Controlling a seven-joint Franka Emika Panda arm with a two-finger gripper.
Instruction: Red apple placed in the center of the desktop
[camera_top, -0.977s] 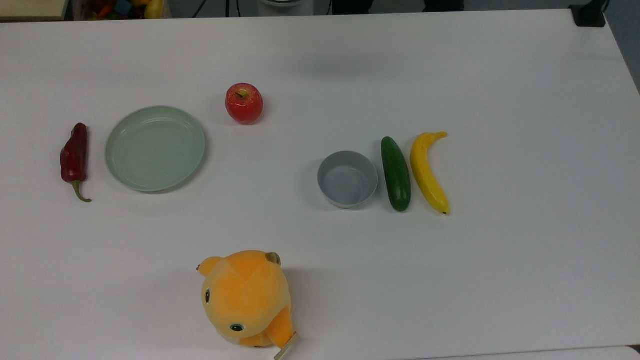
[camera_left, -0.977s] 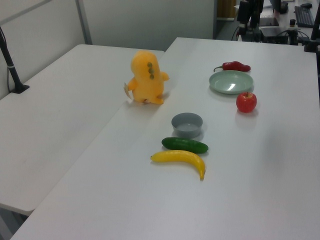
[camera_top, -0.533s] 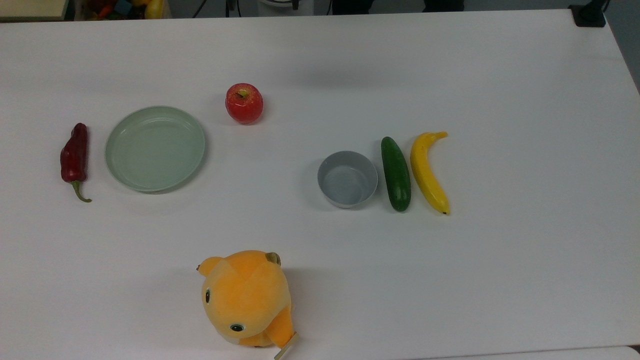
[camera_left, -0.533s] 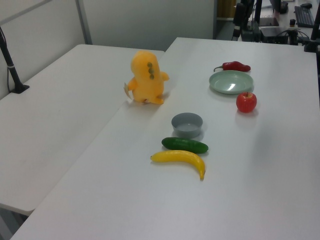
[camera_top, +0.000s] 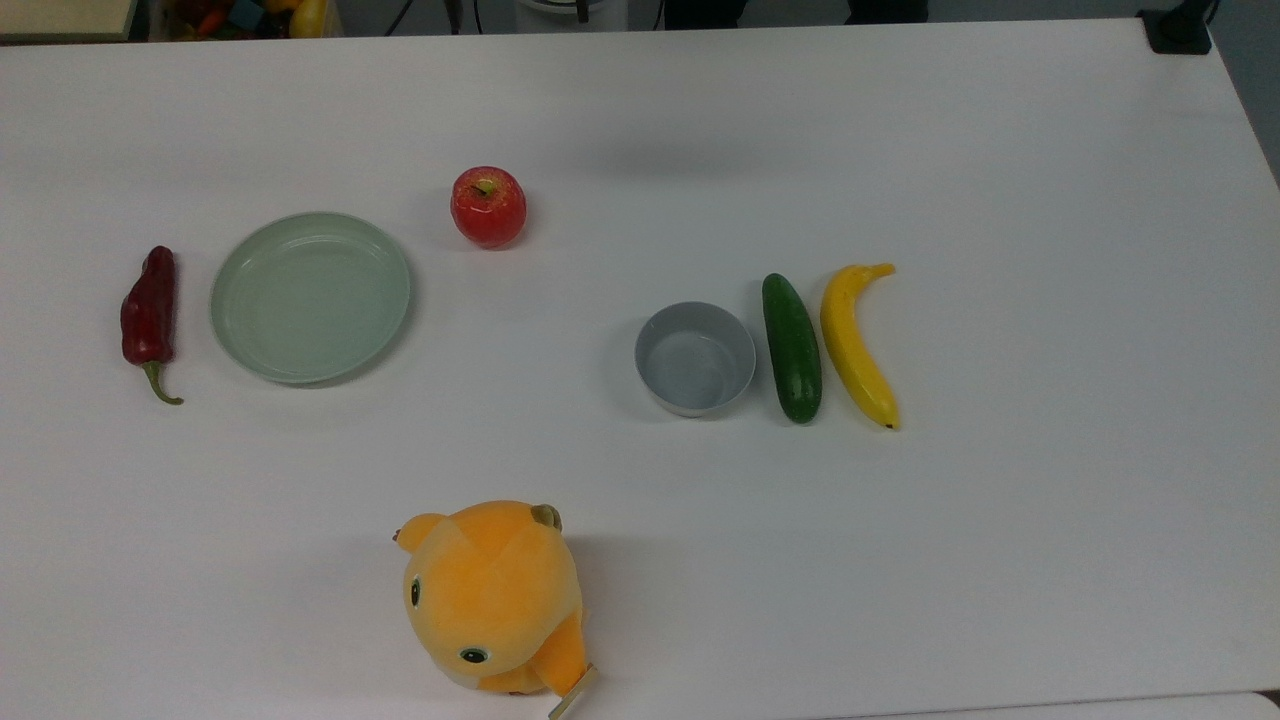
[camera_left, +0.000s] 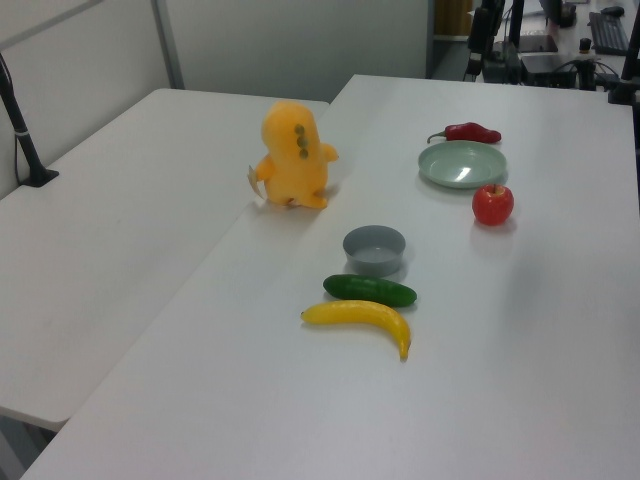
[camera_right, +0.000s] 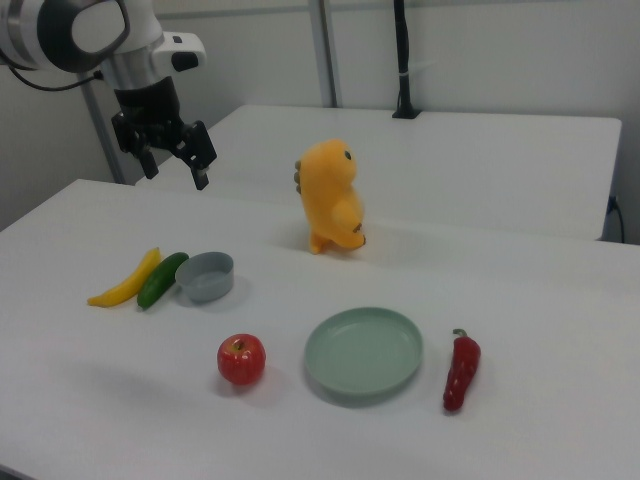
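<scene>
Seven things share your worktop (camera_top: 1000, 560), and the red apple (camera_top: 488, 207) isn't where it should end up yet. In the top view it sits just right of the green plate (camera_top: 310, 297), well apart from the grey bowl (camera_top: 695, 358), which has taken roughly the middle spot. The cucumber (camera_top: 792, 346) and banana (camera_top: 856, 343) lie side by side just beyond the bowl, the chili pepper (camera_top: 149, 316) is on the far side of the plate, and the orange plush toy (camera_top: 492, 597) stands near the bottom edge.

Your tool (camera_right: 173, 152) hangs high above the worktop in the right view, up over the banana end, fingers spread apart with nothing between them. So I'd say you're at the very start: reach for the apple first. The bare patch between apple and bowl looks like your best landing spot, since the bowl crowds the exact middle.
</scene>
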